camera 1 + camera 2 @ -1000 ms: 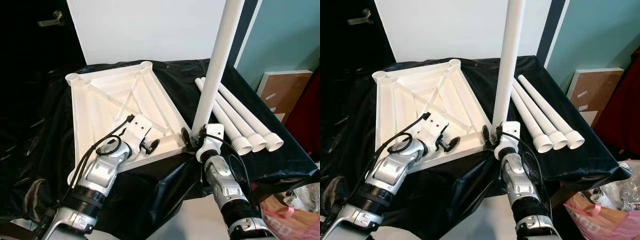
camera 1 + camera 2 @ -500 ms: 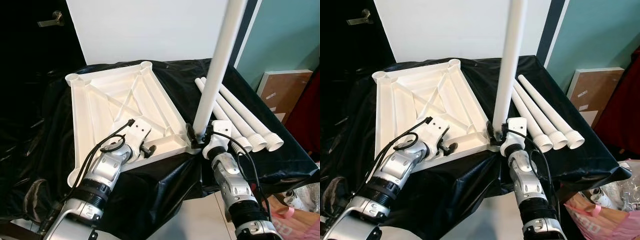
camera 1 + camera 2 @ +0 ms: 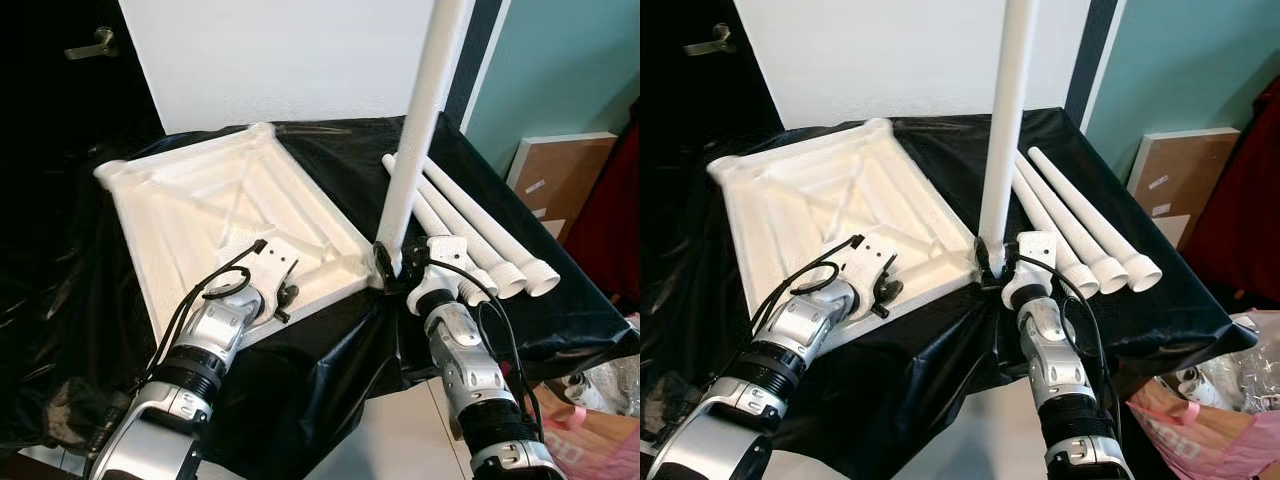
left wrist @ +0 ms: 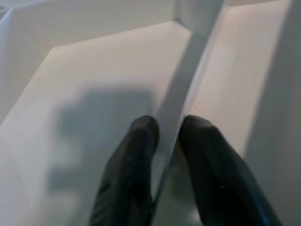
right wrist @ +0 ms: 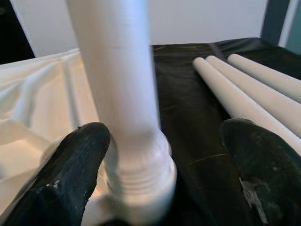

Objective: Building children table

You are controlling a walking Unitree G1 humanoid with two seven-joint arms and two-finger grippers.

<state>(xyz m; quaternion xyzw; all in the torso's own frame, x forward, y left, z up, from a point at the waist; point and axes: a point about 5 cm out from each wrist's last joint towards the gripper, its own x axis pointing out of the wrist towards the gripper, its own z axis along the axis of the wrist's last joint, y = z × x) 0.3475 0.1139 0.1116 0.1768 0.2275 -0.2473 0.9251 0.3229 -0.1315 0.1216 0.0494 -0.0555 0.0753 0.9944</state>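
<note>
A white plastic tabletop (image 3: 210,215) lies upside down, ribs showing, on a black plastic sheet (image 3: 330,150) draped over some support that the sheet hides entirely. One white table leg (image 3: 415,130) stands upright in the corner socket nearest the robot's right, its threaded collar seated at the socket and its upper end cut off by the frame. The right gripper (image 5: 160,155) sits at that base with its fingers (image 5: 70,169) spread wide on either side of the leg (one finger lies close beside the collar, the other stands well clear, so nothing is clamped). The left gripper (image 4: 164,141) rests inside the tabletop near its front edge, its two fingers (image 4: 136,146) drawn close with a thin rib between them; whether they actually pinch it is hard to make out. Three spare legs (image 3: 480,240) lie side by side on the sheet to the right, threaded ends toward the robot.
</note>
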